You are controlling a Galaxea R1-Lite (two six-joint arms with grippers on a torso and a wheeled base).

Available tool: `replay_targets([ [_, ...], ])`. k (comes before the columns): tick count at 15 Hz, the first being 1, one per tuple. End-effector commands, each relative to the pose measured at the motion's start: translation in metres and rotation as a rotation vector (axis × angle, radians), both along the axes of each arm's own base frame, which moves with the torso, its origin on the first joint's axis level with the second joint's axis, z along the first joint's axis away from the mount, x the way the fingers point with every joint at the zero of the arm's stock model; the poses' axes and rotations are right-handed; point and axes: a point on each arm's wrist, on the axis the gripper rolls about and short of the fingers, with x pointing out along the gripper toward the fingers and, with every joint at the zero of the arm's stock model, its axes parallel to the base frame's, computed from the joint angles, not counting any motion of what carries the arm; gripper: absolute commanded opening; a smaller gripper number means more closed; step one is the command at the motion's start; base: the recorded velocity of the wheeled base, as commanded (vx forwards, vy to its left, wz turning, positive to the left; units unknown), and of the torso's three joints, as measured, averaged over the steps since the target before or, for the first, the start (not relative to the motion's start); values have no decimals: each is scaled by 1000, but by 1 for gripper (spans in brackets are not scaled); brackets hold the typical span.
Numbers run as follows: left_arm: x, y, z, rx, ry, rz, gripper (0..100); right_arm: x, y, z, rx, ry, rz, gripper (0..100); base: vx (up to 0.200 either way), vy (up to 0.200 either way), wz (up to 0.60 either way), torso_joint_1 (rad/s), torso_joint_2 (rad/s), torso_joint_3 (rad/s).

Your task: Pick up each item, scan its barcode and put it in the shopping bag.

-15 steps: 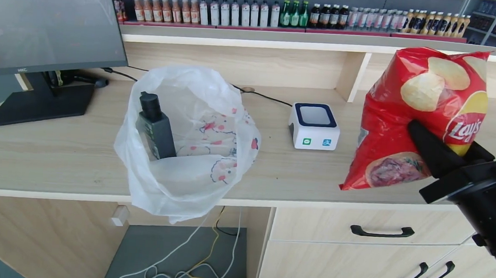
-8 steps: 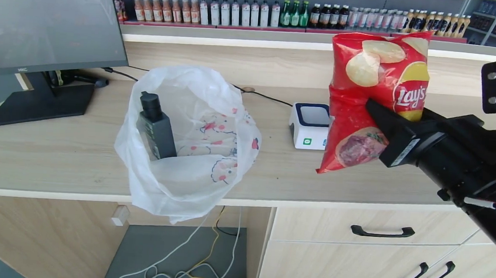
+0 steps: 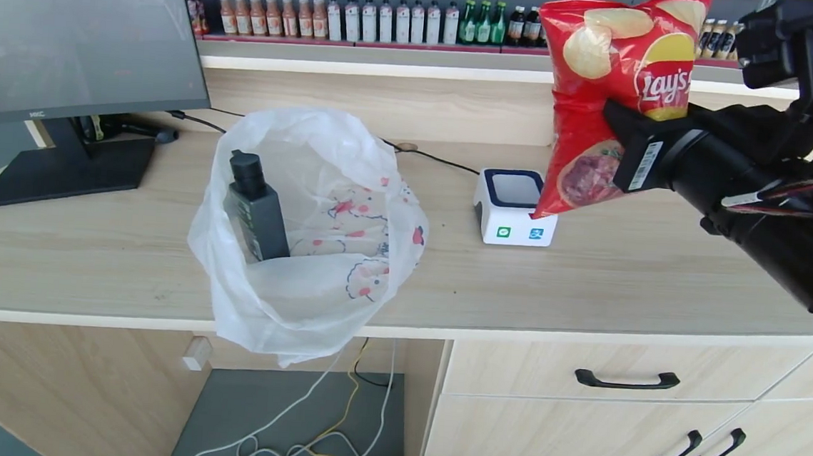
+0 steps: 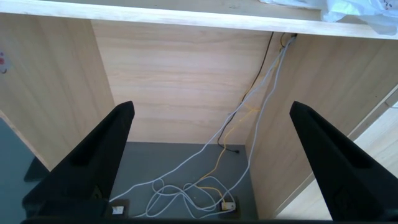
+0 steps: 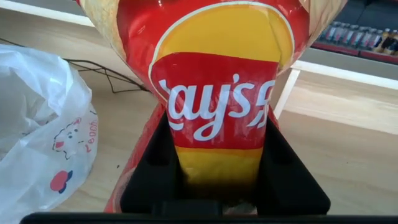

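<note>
Above the right half of the bench (image 3: 90, 256), the right pincer (image 3: 617, 128) stays clamped on the red chip bag (image 3: 603, 70). Over the last second it has carried the bag up and leftward from the near right edge. The bag now hangs upright in the air, its lower corner in front of the right side of the white scanner (image 3: 515, 207) in the head view.

Below the bench's near edge, the left pincer (image 4: 211, 107) hangs with its fingers wide apart over loose cables (image 3: 305, 443) on the floor. Drawers (image 3: 625, 379) with black handles sit to the right. The white shopping bag (image 3: 319, 250) stands open at the near edge, left of the scanner, with a dark bottle (image 3: 257, 210) upright inside. A monitor (image 3: 70, 26) stands at the far left. Rows of bottles (image 3: 392, 23) line the shelf behind.
</note>
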Motion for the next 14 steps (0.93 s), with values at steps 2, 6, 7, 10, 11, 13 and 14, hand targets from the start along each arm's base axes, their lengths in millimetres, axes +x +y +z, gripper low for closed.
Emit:
replay_targets([
  [2,0,0,0,0,0,0,100,27,3,-7,-31,15,-44,0,0,0,0,0,0,0],
  [6,0,0,0,0,0,0,100,45,6,-11,-72,16,-72,0,0,0,0,0,0,0],
  [7,0,0,0,0,0,0,100,47,8,-11,-73,14,-71,0,0,0,0,0,0,0],
  [10,0,0,0,0,0,0,100,57,17,-19,-86,31,-56,0,0,0,0,0,0,0],
  [11,0,0,0,0,0,0,100,58,20,-23,-91,39,-49,0,0,0,0,0,0,0],
  [13,0,0,0,0,0,0,100,61,21,-27,-117,48,-52,0,0,0,0,0,0,0],
  [14,0,0,0,0,0,0,100,62,22,-30,-122,53,-52,0,0,0,0,0,0,0],
])
